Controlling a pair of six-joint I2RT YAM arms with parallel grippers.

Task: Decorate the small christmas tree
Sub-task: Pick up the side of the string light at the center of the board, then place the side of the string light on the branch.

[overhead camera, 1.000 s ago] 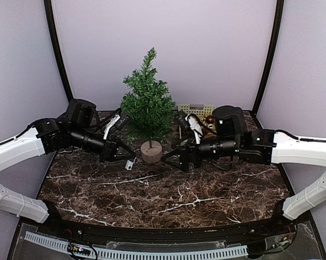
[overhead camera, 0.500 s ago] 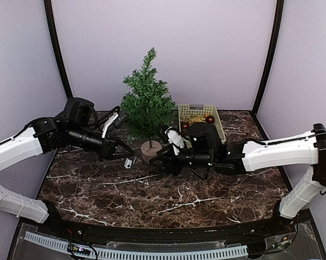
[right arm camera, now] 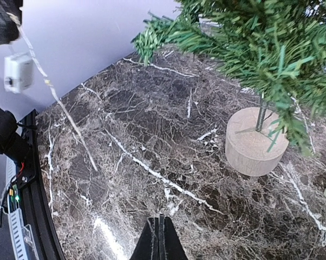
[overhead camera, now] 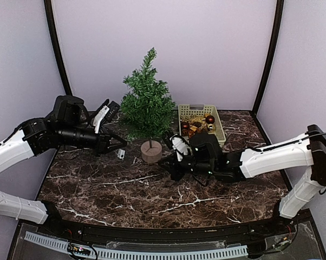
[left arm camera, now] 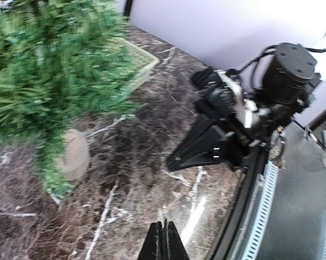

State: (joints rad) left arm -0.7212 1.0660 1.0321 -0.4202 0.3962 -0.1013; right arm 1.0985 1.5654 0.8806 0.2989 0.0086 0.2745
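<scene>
Looking from the left side, I see the left arm (overhead camera: pixel 22 143) reach high above the dark marble desk (overhead camera: pixel 152 189). Its left claw (overhead camera: pixel 123 142) is squeezed together and points toward the bottom of the tree. A small white box (overhead camera: pixel 121 154) hangs just under the tip of that claw, on a thin wire (right arm camera: pixel 65 116) that runs down toward the desk. I cannot tell if the claw is pinching the wire.

Next comes the small christmas tree (overhead camera: pixel 148 105). It stands up straight near the back of the desk, about in the middle, in a round tan stump (overhead camera: pixel 151 151). The branches are green and bristly, and I see nothing hanging on them.

Just to the right of the stump is the right claw (overhead camera: pixel 162 161). It is held well above the desk, close to the stump but not touching it. Its two fingers are pressed together with nothing between them.

Behind that claw, to the right of the tree, there is a pale basket (overhead camera: pixel 221 127). It has shiny balls in it, some red (overhead camera: pixel 209 119) and some gold.

The right arm (overhead camera: pixel 271 157) stretches in from the right edge of the desk.
</scene>
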